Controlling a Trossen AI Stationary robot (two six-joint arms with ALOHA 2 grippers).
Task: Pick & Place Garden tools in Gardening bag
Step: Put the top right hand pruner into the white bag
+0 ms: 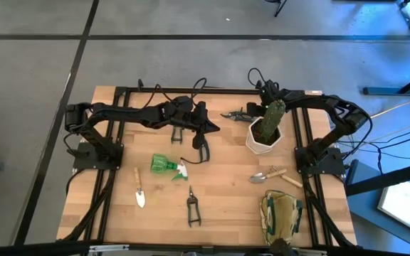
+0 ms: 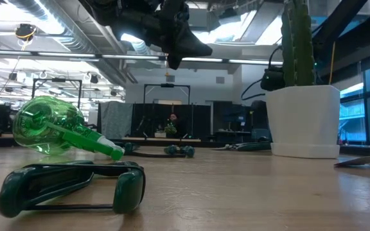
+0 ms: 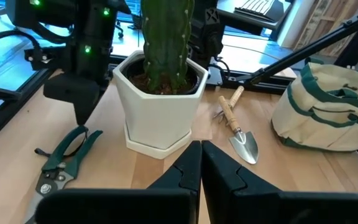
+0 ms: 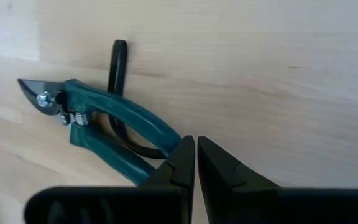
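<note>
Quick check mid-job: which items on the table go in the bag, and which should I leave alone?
Job items: green spray bottle, three pruning shears, two trowels, gardening bag.

Leave alone: cactus in its white hexagonal pot.

Evenly lit from ceiling strips (image 2: 172, 58) overhead, with bright windows (image 2: 352, 109) at one side. Soft, faint shadows on the table (image 1: 219, 185). Nearest shears (image 2: 69, 186) blurred in the low view, backlit bottle (image 2: 50, 128) glowing.
</note>
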